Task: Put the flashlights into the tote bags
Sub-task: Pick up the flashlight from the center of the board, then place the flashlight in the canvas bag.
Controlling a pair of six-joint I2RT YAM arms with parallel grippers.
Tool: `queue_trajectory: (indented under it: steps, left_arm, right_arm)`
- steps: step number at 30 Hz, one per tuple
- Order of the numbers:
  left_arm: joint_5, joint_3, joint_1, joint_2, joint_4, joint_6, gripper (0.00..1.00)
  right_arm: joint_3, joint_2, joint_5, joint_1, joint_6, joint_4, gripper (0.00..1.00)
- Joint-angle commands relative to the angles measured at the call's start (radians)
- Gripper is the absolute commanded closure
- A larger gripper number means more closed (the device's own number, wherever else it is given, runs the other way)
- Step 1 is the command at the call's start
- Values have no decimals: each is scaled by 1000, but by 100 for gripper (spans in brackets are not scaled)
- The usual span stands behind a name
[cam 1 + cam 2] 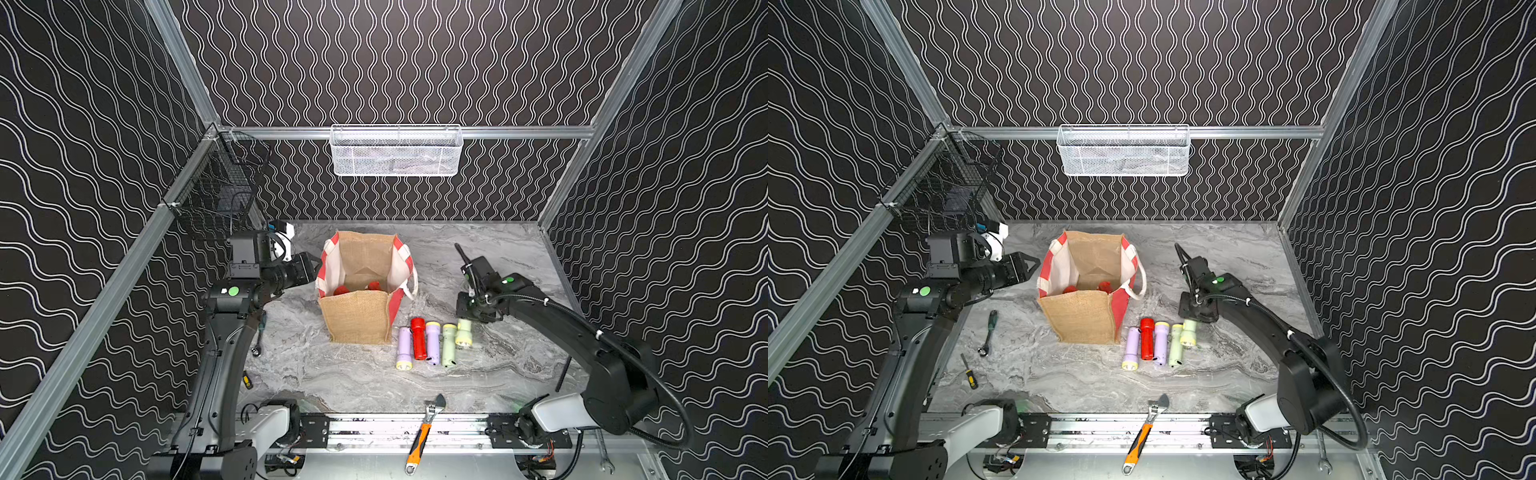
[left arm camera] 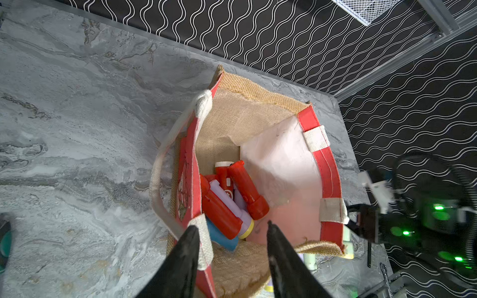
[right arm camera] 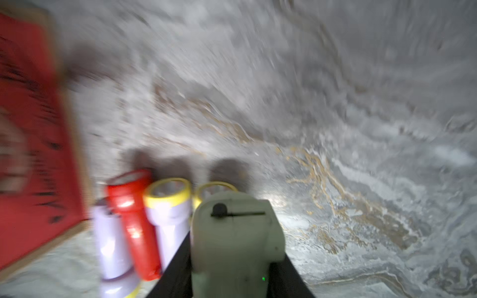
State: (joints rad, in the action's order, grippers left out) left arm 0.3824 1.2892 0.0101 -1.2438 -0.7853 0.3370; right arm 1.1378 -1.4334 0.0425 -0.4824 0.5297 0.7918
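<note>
The tote bag (image 1: 357, 320) (image 1: 1079, 316) stands open mid-table, with several red, lilac and blue flashlights (image 2: 247, 185) lying in its bottom. My left gripper (image 1: 309, 266) (image 2: 231, 225) is open just short of the bag's left rim (image 2: 204, 108), both fingers outside. Right of the bag lie a lilac (image 1: 404, 347), a red (image 1: 418, 337), another lilac (image 1: 432, 341) and a pale green flashlight (image 1: 449, 349) in a row. My right gripper (image 1: 471, 318) (image 3: 232, 260) is shut on a further pale green flashlight (image 1: 464, 332) (image 3: 232, 232) at the row's right end. The right wrist view is blurred.
An orange-handled wrench (image 1: 422, 436) lies across the front rail. A small green-handled wrench (image 1: 259, 336) and a screwdriver (image 1: 247, 380) lie by the left arm. A white mesh basket (image 1: 397, 151) hangs on the back wall and a black wire basket (image 1: 216, 187) at the back left.
</note>
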Motion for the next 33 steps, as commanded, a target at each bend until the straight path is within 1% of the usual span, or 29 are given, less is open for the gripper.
queue_trajectory:
  steps: [1,4,7,12,17,20,23,26,29,33]
  left_arm:
    - [18,-12,-1,-3,39,-3,53]
    - [19,-27,1,5,47,0,53]
    - [13,-38,-1,13,49,2,53]
    - [19,-83,-1,16,76,13,53]
    - [-19,-93,0,-12,86,-4,53]
    - [-61,-81,0,-51,81,-15,53]
    - [-48,-92,0,-88,110,-1,53]
    - [-41,-94,0,-131,113,7,53]
    - [-44,-89,0,-166,110,1,53]
    - [6,-81,0,-213,116,2,59]
  right_arm:
    - [103,17,-30,-1,-41,9,67]
    - [194,16,-82,0,-57,-48,68]
    - [264,-3,-170,-1,-53,-130,68]
    - [360,-60,-326,0,-6,-281,68]
    - [481,-156,-439,-7,49,-407,68]
    - [586,-241,-464,-33,49,-400,68]
    - [724,-340,-463,-81,24,-356,68]
    - [824,-424,-474,-116,20,-342,68]
    - [880,-508,-489,-134,21,-330,68]
    - [896,-601,-500,-139,13,-328,68]
